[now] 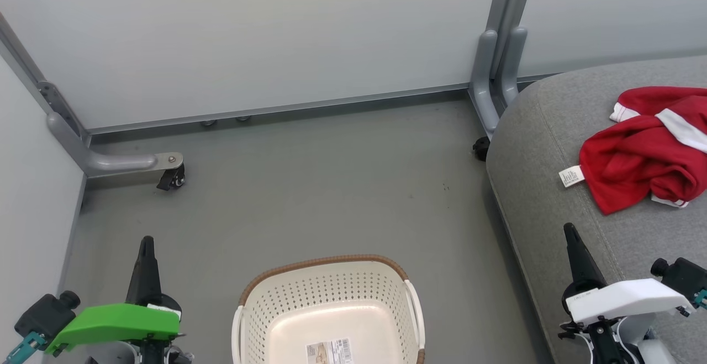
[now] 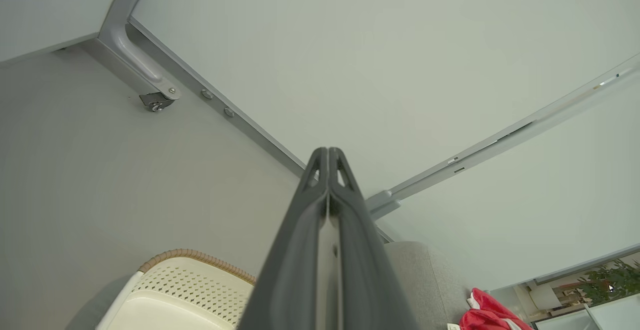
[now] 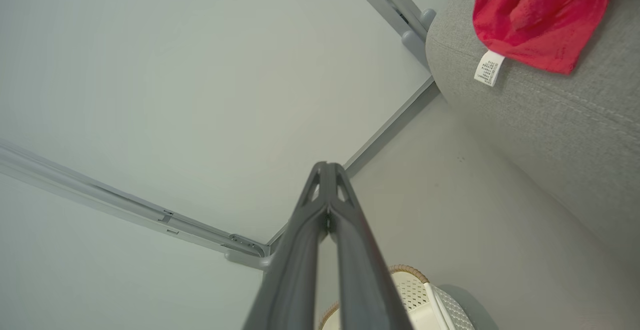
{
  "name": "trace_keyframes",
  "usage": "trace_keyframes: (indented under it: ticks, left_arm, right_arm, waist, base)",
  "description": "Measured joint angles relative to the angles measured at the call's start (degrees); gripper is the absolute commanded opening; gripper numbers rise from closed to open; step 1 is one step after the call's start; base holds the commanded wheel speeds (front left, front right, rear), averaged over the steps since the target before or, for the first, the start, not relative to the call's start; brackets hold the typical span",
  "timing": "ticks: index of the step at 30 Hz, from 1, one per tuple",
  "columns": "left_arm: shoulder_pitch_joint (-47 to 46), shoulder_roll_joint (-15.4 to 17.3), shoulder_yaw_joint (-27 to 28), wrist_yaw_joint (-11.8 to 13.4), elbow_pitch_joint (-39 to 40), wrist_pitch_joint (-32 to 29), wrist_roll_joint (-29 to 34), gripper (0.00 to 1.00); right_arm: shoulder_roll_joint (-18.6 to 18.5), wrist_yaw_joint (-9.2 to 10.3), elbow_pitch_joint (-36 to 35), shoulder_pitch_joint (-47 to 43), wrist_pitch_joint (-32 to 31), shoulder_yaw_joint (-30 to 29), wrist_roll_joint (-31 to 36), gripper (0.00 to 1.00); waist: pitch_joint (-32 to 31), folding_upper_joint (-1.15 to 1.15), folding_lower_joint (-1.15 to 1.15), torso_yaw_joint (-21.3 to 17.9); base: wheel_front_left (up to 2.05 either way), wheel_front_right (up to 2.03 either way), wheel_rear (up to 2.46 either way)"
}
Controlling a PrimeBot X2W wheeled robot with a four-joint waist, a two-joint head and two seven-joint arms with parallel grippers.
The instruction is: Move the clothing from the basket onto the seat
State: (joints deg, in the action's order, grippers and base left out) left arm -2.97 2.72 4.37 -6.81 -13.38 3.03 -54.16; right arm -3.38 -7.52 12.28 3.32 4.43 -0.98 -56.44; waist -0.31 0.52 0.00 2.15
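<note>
Two closed: left claw (image 1: 147, 242), right claw (image 1: 569, 230); clothing (image 1: 635, 159) near seat (image 1: 547, 132) edge; open floor (image 1: 331, 187) between seat, basket (image 1: 323, 261).

- The clothing (image 1: 640, 159): bright red fabric with white trim, crumpled in one heap on the seat, its white tag (image 1: 571, 177) lying out flat.
- The basket (image 1: 326, 262): cream, perforated, brown-rimmed, upright, apart from the seat.
- The seat (image 1: 541, 148): light grey, round-cornered.

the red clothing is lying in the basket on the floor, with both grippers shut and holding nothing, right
No. The red clothing lies on the grey seat, not in the basket; the head view shows it. The basket does stand on the floor, and the left gripper and right gripper are both shut and holding nothing.
</note>
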Motion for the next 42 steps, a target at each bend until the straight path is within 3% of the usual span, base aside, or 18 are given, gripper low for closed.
trace_keyframes:
  ticks: [42]
  left_arm:
    - [-1.8, 0.0, 1.3, -0.3, -0.4, -6.0, -24.2, 0.00]
  right_arm:
    - [-0.2, 0.01, 1.0, 1.5, -6.4, -2.7, -23.3, 0.00]
  waist:
    - [0.3, 0.00, 0.00, -1.2]
  base:
    - [0.00, 0.00, 0.00]
